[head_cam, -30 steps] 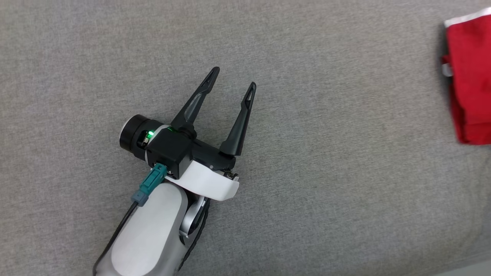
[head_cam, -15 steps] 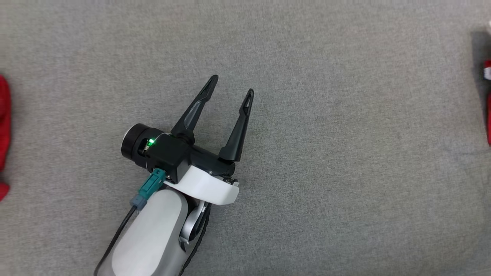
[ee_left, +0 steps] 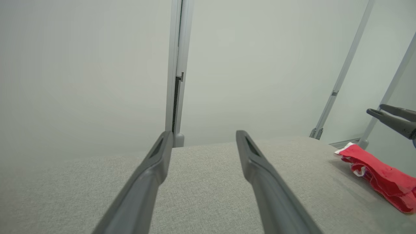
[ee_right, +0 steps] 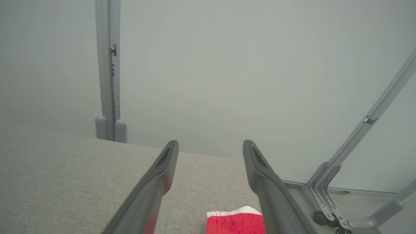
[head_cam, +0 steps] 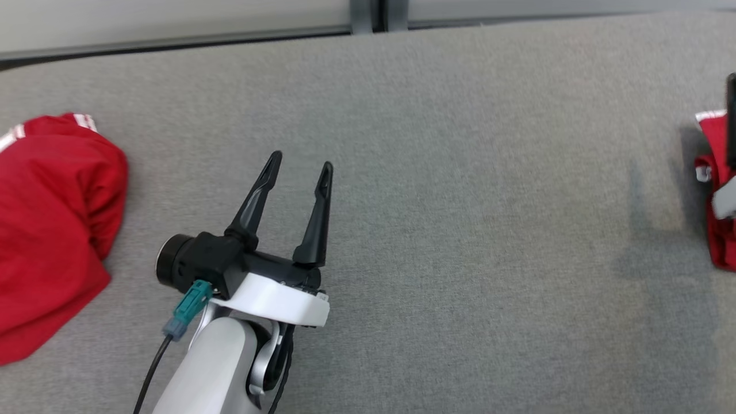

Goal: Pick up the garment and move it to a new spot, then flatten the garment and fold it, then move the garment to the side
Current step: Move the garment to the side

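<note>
A folded red garment with white trim [head_cam: 719,230] lies at the right edge of the grey table [head_cam: 460,172]; it also lies far right in the left wrist view as the red garment [ee_left: 380,177]. My right gripper [ee_right: 210,143] hovers open just above it, with the garment's white-trimmed end [ee_right: 234,224] low between its fingers and untouched. One dark finger [head_cam: 731,115] of it enters the head view. My left gripper [head_cam: 301,161] is open and empty over the table's middle left. A second, crumpled red garment [head_cam: 52,230] sits at the far left.
The table's far edge meets a pale wall with a grey upright post [head_cam: 368,14]. Slanted grey frame struts [ee_right: 367,130] stand past the table's right corner. Bare grey cloth stretches between the two red garments.
The head camera has shifted: the far table edge and the crumpled garment at the left have come into view. A finger of the right gripper now shows over the folded garment. The left gripper stays open.
</note>
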